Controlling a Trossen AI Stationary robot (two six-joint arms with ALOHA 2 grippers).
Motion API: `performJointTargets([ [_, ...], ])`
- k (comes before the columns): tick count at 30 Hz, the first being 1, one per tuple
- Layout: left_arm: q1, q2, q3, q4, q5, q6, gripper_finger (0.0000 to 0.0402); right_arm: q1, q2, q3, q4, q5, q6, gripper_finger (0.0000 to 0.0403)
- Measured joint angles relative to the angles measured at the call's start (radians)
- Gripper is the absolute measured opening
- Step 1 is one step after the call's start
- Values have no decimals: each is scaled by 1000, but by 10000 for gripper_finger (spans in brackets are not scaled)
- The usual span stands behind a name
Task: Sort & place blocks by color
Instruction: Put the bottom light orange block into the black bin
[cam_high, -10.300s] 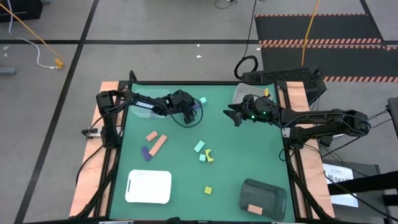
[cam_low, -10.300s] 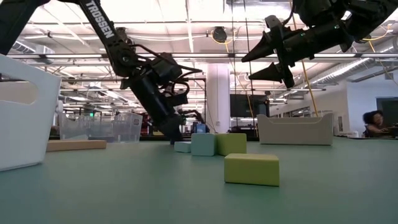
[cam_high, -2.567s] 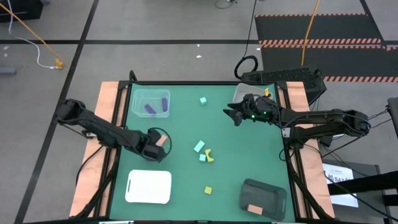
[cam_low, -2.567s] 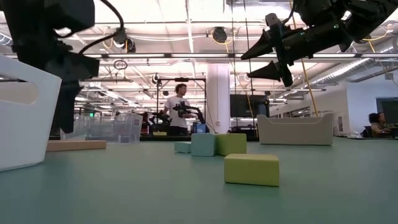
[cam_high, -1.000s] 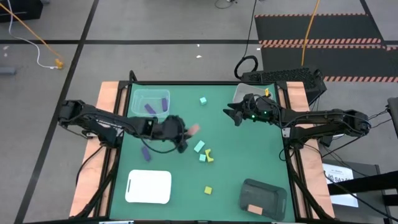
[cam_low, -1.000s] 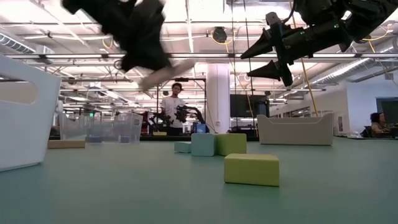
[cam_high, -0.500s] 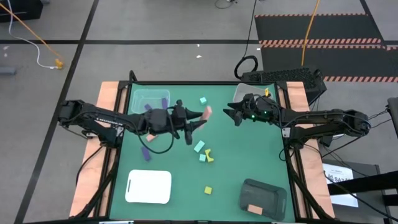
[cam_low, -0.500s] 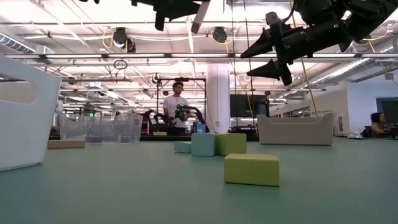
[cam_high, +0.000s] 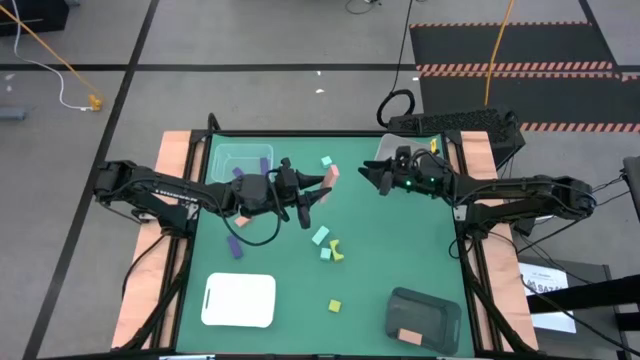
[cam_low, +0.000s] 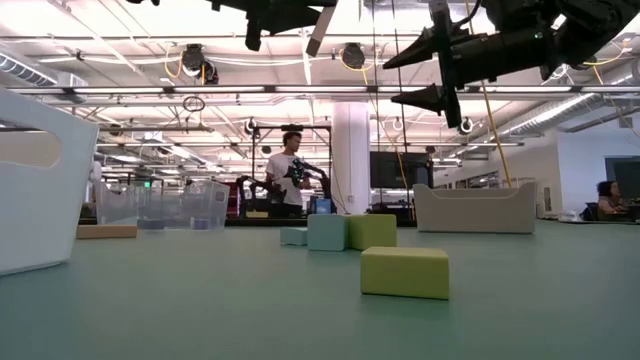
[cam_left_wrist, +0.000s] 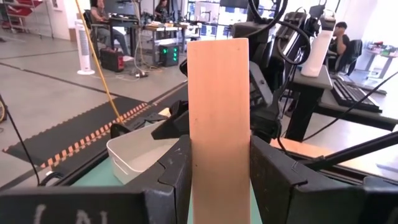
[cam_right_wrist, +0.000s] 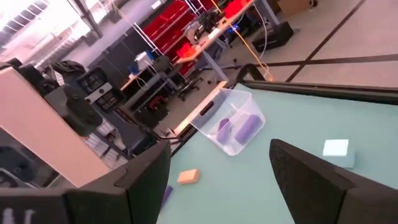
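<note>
Up over the far middle of the tabletop (cam_high: 400, 250) it's tight: the left gripper (cam_high: 318, 192), clamped on a salmon bar (cam_high: 331, 180), faces the right gripper (cam_high: 372, 175), fingers spread, with only a narrow gap between them. Below them, a mint cube (cam_high: 320, 236), a small mint block (cam_high: 326, 253) and a yellow arch (cam_high: 338, 251) crowd the centre. A yellow cube (cam_high: 335, 305) sits alone nearer the front. Bare green lies between the white tray (cam_high: 240, 300) and the dark tray (cam_high: 425, 315), and along the right side.
</note>
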Motion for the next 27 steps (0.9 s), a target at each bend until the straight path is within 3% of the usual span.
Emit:
performJointTargets([
  [3,0,0,0,3,0,-14,125,9,0,0,25,0,32,263],
  [13,2,11,-2,5,0,-18,125,44,0,0,196,0,361,263],
  [17,2,14,-2,-2,0,-20,125,48,0,0,184,4,471,263],
  [27,50,14,-2,27,-1,-133,125,42,0,0,214,0,547,263],
])
